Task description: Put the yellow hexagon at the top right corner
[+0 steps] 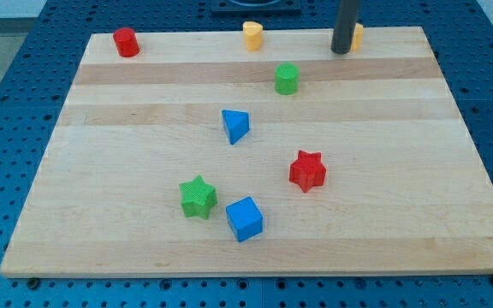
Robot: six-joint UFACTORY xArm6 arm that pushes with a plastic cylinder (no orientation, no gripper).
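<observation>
A yellow block (pixel 358 35), likely the hexagon, sits at the view's top edge of the wooden board (pixel 144 171), right of centre and mostly hidden behind my rod. My tip (pixel 341 51) rests just at its left side, touching or nearly touching it. A second yellow block (pixel 252 36), heart-like in shape, stands at the top edge near the middle, well left of my tip.
A red cylinder (pixel 126 42) is at the top left. A green cylinder (pixel 287 79) stands below and left of my tip. A blue triangle (pixel 235 126), a red star (pixel 307 170), a green star (pixel 198 197) and a blue cube (pixel 245 218) lie lower down.
</observation>
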